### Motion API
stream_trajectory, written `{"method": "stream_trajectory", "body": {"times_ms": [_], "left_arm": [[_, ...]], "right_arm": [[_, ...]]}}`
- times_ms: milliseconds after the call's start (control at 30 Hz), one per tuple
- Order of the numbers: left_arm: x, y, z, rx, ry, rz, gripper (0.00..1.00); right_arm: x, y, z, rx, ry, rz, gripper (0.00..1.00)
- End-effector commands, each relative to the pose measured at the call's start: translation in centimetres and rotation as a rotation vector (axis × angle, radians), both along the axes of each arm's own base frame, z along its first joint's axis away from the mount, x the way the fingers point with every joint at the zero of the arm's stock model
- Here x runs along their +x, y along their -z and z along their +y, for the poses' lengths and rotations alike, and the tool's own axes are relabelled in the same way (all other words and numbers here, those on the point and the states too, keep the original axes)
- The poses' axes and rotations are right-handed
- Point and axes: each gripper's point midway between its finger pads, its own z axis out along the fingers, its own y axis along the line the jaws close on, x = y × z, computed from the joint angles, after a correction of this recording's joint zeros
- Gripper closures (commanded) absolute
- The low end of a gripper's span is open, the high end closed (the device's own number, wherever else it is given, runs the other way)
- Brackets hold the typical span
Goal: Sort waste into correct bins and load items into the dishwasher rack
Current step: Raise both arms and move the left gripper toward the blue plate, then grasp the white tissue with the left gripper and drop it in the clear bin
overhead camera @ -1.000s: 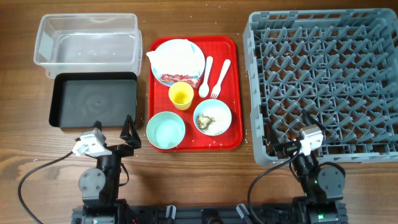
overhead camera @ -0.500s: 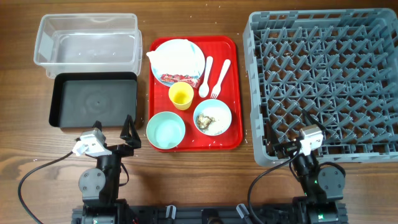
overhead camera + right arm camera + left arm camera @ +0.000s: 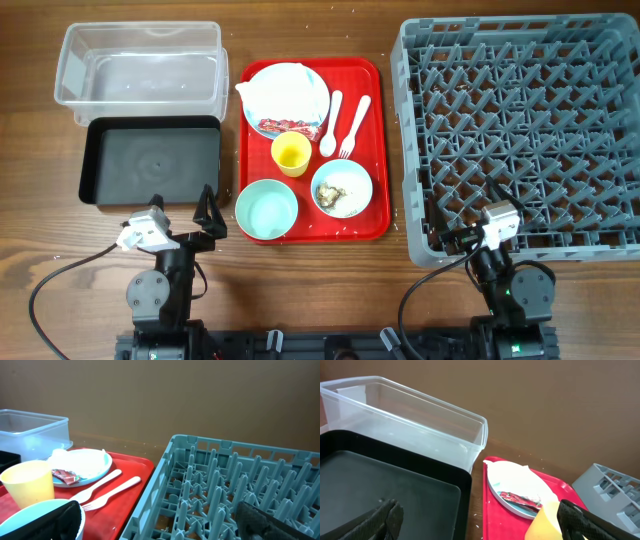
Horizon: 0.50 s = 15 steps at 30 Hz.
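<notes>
On the red tray (image 3: 372, 215) lie a pale blue plate (image 3: 312, 85) with a crumpled napkin (image 3: 282, 90) and a red wrapper (image 3: 285, 127), a yellow cup (image 3: 291, 154), an empty blue bowl (image 3: 267, 210), a bowl holding rice and scraps (image 3: 342, 187), a white spoon (image 3: 331, 110) and a fork (image 3: 353, 125). The clear tub (image 3: 140, 65) and the black tray (image 3: 150, 160) are at the left. The grey rack (image 3: 520, 130) is at the right. My left gripper (image 3: 482, 525) is open and empty near the black tray's front. My right gripper (image 3: 160, 522) is open and empty at the rack's front left corner.
The red tray sits between the bins and the rack on a brown wooden table (image 3: 320, 270). Both arm bases stand at the table's front edge. Small crumbs lie on the wood beside the red tray.
</notes>
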Motion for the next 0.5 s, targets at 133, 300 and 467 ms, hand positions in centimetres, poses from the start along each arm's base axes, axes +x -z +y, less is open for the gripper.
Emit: {"method": "stream_trajectory", "body": {"times_ms": [133,300,467], "left_arm": [[-0.4,-7.8,-2.6,0.142,0.156,-0.133,0.0],[3.4,-13.8,-2.5,0.177,0.184,0.132,0.0],[12.4,-13.7,-5.9,0.241,0.324,0.55,0.0]], "right_arm": [[-1.0,-7.5,0.9,0.022,-0.059,-0.128,0.0],[1.6,-12.3,1.0,0.001,-0.057,0.076,0.0],[5.4,-13.3,1.3,-0.011,-0.054,0.404,0.0]]}}
